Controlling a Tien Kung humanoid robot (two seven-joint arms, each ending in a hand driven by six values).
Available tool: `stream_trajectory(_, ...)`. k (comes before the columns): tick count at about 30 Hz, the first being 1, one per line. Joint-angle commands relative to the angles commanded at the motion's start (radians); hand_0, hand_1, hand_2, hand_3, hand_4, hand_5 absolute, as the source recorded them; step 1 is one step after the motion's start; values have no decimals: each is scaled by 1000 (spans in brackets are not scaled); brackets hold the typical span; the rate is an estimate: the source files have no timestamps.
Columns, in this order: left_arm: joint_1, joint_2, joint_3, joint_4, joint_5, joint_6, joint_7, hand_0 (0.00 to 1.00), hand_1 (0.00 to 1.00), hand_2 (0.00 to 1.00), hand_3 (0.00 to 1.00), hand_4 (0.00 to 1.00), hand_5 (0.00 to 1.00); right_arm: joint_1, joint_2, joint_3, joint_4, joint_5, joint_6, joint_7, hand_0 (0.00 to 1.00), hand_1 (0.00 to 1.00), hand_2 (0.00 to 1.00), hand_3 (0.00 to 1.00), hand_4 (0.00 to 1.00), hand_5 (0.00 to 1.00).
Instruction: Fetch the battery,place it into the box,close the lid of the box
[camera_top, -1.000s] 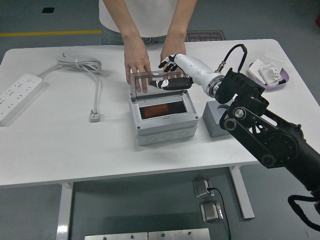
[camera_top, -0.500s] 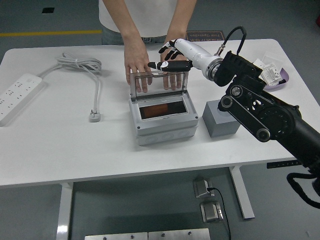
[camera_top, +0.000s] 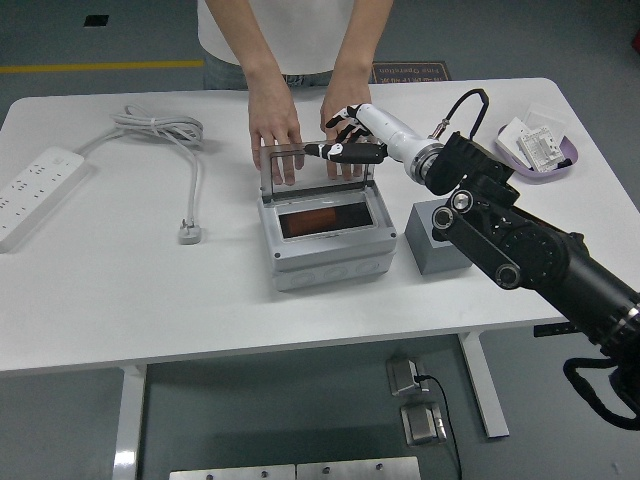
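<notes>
A grey box stands mid-table with its clear lid upright at the back. A dark orange battery lies inside the box. My right hand is at the lid's top edge, fingers extended and spread, thumb lying along the edge, and it holds nothing. A person stands at the far side with both hands flat on the table behind the lid, one to the left and one right behind my hand. My left arm is out of view.
A grey block sits right of the box under my forearm. A purple tray with small packets is at the far right. A white power strip and its cable with plug lie at the left.
My right hand rose from in front of the lid to above it, then came down onto the lid's top edge. The lid and the person's hands stayed where they were.
</notes>
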Motion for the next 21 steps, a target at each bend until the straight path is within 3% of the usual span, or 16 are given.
stream_trajectory(21, 5, -9, 0, 0, -12, 2, -2, 671, 678, 650, 755, 738, 374, -62, -85, -73, 205, -44, 17, -63, 761, 611, 612, 727, 976, 765)
